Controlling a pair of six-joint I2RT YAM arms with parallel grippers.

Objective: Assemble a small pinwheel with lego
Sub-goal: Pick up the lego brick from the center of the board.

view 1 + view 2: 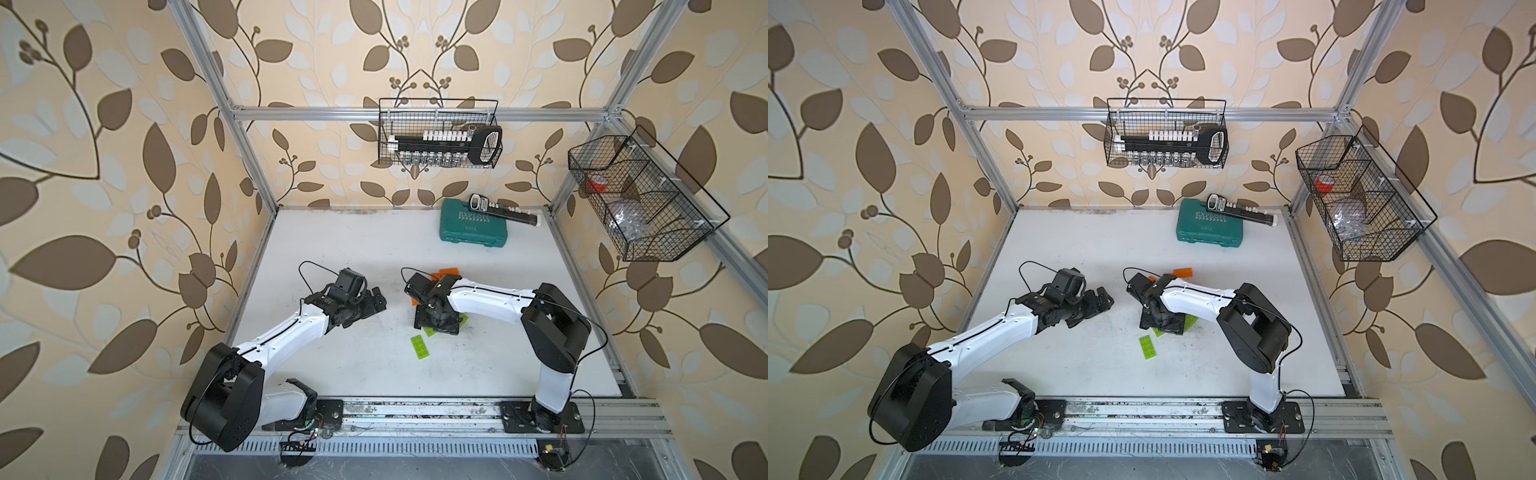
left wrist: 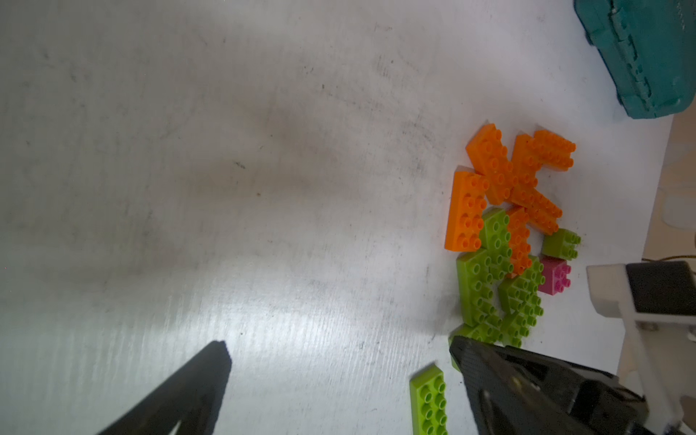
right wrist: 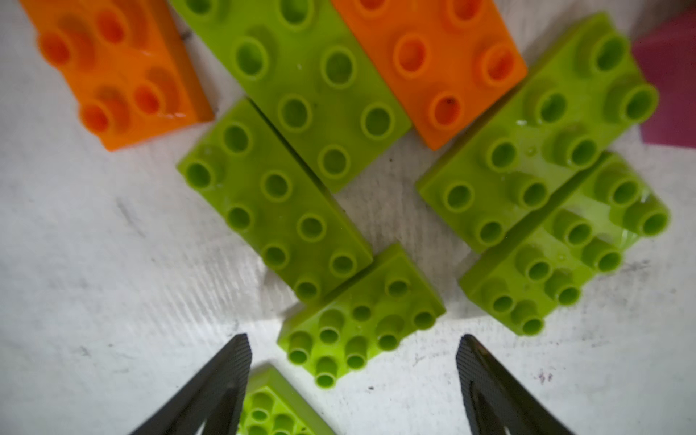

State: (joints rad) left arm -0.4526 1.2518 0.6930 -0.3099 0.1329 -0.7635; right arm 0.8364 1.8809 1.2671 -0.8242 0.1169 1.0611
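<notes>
Right gripper [image 3: 353,339], fingers spread, faces a lime brick [image 3: 361,316] just ahead (long axis slanting across the gap); left gripper [image 2: 339,344], also spread, lies farther.

Your white table [image 1: 353,249] carries a teal case [image 1: 473,226] at one o'clock, orange bricks [image 2: 501,177] and lime-green bricks [image 2: 489,286] clustered mid-table, one lone lime brick [image 1: 420,347] at their six o'clock.

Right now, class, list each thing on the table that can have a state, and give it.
Left pincer, open, empty.
Right pincer, open, gripping nothing.
Orange bricks, clustered, studs up.
Lime bricks, lying flat, studs up.
Lone lime brick, flat, apart from the cluster.
Pink brick, loose beside the cluster.
Teal case, shut.
</notes>
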